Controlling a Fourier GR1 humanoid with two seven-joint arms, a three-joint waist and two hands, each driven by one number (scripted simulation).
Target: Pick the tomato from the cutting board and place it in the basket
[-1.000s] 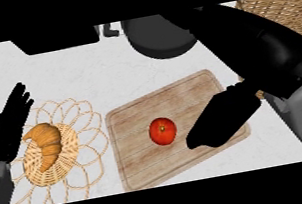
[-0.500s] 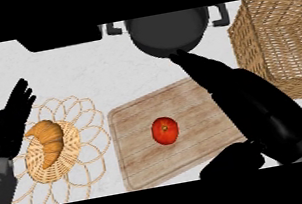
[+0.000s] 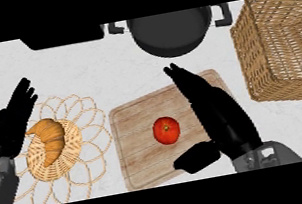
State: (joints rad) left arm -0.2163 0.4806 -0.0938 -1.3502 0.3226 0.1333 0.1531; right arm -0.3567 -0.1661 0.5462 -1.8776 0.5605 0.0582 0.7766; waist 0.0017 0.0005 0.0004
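My right hand has pulled back, fingers now straight beside the tomato mid-board; nothing is grasped yet.

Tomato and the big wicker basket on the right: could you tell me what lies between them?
In the head view, the right hand lies between the tomato and the basket, open over the cutting board; beyond it, bare counter.

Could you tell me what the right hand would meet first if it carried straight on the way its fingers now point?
The right hand points up-left past the cutting board; the dark pot looks first in line, though height is unclear. The tomato lies beside it, off that line.
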